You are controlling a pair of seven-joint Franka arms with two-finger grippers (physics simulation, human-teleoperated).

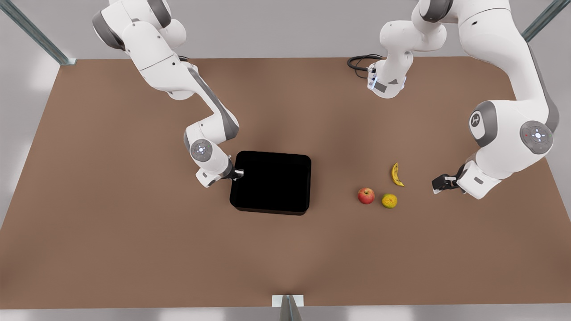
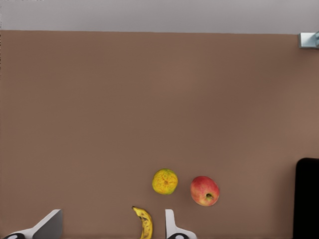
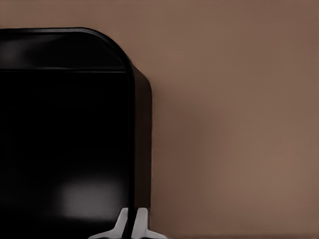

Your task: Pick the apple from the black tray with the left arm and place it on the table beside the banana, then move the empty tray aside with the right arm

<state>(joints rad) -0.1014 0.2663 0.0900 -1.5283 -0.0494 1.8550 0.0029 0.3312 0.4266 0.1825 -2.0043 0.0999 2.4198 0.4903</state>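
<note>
Apple (image 1: 366,195) sits by my banana (image 1: 396,174); left gripper (image 1: 439,183) spread empty, right gripper (image 1: 239,173) pinching the black tray (image 1: 271,187) rim, unmoved I judge.

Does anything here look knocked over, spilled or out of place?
Nothing stands out. The apple sits upright on the table next to the citrus fruit and banana. The black tray lies flat and empty, its rim pinched by the right end effector. The left end effector is open near the banana.
</note>
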